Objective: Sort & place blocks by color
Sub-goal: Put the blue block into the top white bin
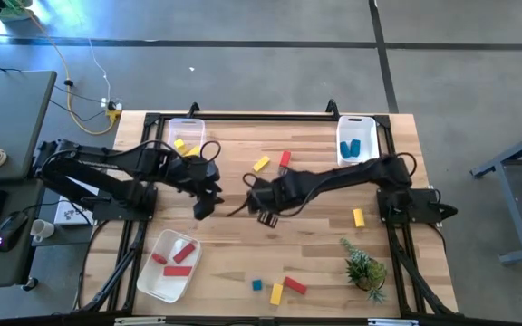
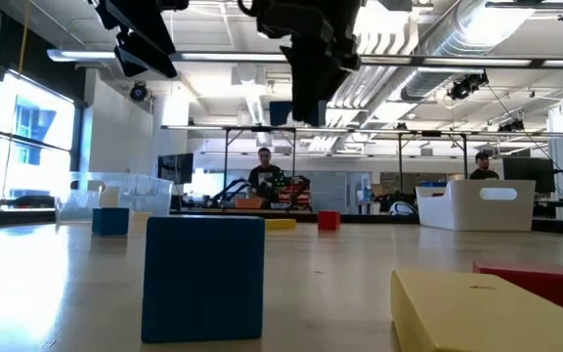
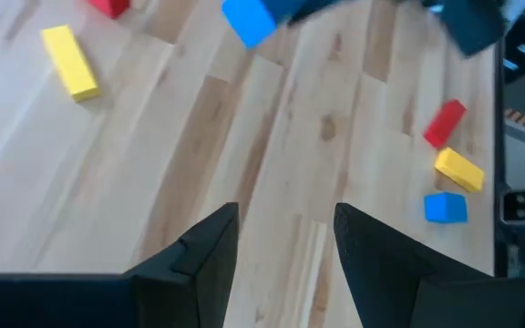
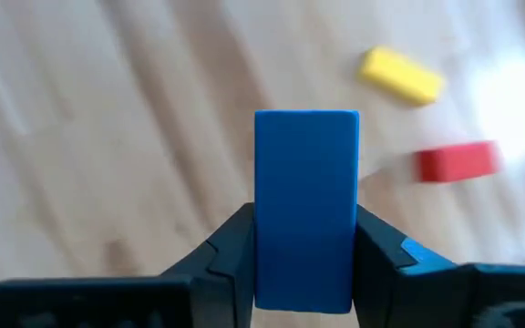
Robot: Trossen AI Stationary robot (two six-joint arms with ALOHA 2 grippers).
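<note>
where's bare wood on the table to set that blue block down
Bare wood lies between the red-block tray and the plant, above the front cluster with the blue cube. It is crowded mid-table, where the right gripper, holding the blue block, meets the empty left gripper.

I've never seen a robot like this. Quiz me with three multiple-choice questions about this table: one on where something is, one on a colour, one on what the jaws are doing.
1. The small green plant stands
A. on the right arm's side of the table
B. inside a tray
C. between the two arms

2. The block in the jaws of the right arm is
A. red
B. blue
C. yellow

3. The jaws of the left arm are
A. shut on a yellow block
B. shut on the plant
C. open, holding nothing

Answers: 1 A, the high view shows it on bare wood there. 2 B, the right wrist view shows blue between the jaws. 3 C, the left wrist view shows only tabletop between them.
</note>
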